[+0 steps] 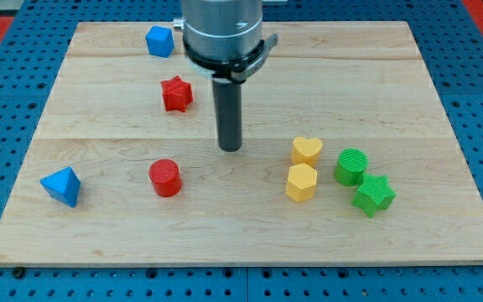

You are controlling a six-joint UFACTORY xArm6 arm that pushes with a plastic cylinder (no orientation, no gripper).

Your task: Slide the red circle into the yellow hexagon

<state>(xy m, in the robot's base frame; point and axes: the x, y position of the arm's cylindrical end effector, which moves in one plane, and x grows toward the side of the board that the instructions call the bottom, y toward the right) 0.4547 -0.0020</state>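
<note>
The red circle [165,177] stands on the wooden board [107,126] at the lower left of centre. The yellow hexagon [301,182] stands to the view's right of it, well apart, just below the yellow heart [306,150]. My tip [231,148] rests on the board between the two, a little above their line, nearer the red circle's upper right. It touches no block.
A red star [176,93] lies up and left of my tip. A blue cube-like block [160,40] is near the top edge and a blue triangle [62,185] at the far left. A green circle [350,166] and green star [373,195] sit right of the hexagon.
</note>
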